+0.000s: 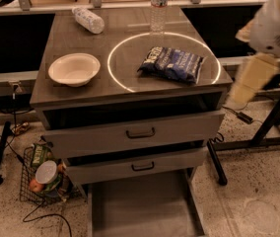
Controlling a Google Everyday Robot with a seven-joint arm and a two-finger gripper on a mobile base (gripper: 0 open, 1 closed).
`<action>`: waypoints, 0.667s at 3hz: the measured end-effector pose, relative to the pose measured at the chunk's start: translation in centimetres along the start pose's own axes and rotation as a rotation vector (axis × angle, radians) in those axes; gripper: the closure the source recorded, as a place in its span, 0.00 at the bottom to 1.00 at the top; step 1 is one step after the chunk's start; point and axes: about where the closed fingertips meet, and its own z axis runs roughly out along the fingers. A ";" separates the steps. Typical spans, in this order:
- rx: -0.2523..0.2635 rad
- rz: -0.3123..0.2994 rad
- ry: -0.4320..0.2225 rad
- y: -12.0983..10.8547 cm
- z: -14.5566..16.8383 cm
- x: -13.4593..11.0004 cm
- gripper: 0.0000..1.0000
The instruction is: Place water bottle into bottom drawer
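The water bottle (158, 6), clear with a thin label band, stands upright at the back edge of the cabinet top, right of centre. The bottom drawer (140, 206) is pulled out at floor level, a shallow grey tray with nothing in it. My arm (278, 23) comes in from the upper right, beside the cabinet's right edge. Its blurred cream end, the gripper (251, 80), hangs down off the cabinet's right side. It is well away from the bottle and holds nothing that I can see.
A bottle with a whitish dotted wrap (88, 19) lies at the back left. A white bowl (74, 69) sits on the left and a blue snack bag (172, 63) inside a lit ring. The two upper drawers (140, 132) stand slightly open. A wire basket (44, 177) sits on the floor at the left.
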 end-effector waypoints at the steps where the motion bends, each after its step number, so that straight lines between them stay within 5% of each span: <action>1: 0.038 0.023 -0.079 -5.7 3.9 -3.3 0.00; 2: 0.122 0.038 -0.166 -12.0 7.7 -8.3 0.00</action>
